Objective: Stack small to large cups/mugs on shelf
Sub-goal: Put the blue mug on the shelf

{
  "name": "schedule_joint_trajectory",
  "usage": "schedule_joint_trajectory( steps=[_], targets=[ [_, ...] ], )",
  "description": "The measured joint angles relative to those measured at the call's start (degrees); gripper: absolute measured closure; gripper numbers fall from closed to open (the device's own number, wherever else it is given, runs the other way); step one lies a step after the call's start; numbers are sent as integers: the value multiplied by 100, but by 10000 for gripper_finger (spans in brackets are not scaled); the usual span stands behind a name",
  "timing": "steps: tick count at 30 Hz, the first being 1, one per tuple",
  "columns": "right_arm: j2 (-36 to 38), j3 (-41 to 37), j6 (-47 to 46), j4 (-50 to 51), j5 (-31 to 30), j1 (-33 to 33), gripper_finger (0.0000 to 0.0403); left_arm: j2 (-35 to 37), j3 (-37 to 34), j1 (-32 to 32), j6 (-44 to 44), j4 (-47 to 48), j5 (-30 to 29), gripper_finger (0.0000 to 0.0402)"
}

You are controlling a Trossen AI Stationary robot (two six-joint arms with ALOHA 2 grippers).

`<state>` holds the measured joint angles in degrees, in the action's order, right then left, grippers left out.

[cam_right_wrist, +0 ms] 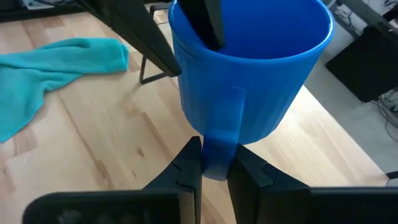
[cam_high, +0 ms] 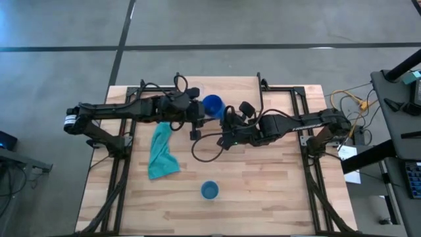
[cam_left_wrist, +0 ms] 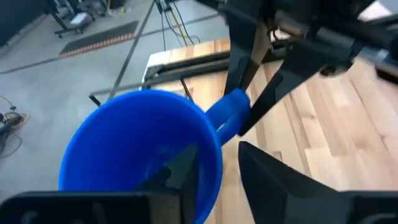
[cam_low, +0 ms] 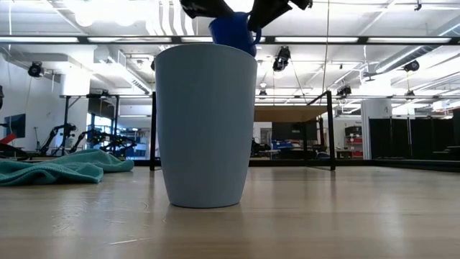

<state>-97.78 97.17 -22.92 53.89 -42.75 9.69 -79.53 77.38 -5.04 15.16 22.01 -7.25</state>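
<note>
Both grippers meet at the dark blue handled mug, held high over the table's far middle; in the low view the mug shows above the lighter blue cup. My right gripper is shut on its handle. My left gripper stands open astride the mug's wall, one finger inside and one outside, with a strip of table showing between the outer finger and the wall. The lighter blue handleless cup stands upright on its base near the table's near edge. The shelf's board sits behind on black legs. A clear cup shows faintly at the table's far side, just behind my left gripper. My right gripper pinches the mug's handle between its two fingers, which come slanting down from the table's right and close across the strap's lower part. The mug is lifted clear and sits roughly upright. My left gripper's inner finger lies close to the wall's inside; whether it touches, I cannot tell.
A teal cloth lies crumpled on the table's left half, below the left arm. The lighter blue cup fills the foreground of the low view. Bare wood lies to the right of that cup.
</note>
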Motion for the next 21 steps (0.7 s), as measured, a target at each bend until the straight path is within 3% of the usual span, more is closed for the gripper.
schedule_joint_trajectory(
  steps=[4, 13, 21],
  targets=[
    [18, 0, 1, 19, -241, -1, 361, 116, -2, 17, 6, -303, -17, 282],
    [169, 2, -425, -27, -283, -163, 361, 792, 2, 19, 13, -835, -301, 279],
    [209, -11, -989, -853, -851, -442, 361, 1419, 2, 22, -332, -852, -422, 279]
  ],
)
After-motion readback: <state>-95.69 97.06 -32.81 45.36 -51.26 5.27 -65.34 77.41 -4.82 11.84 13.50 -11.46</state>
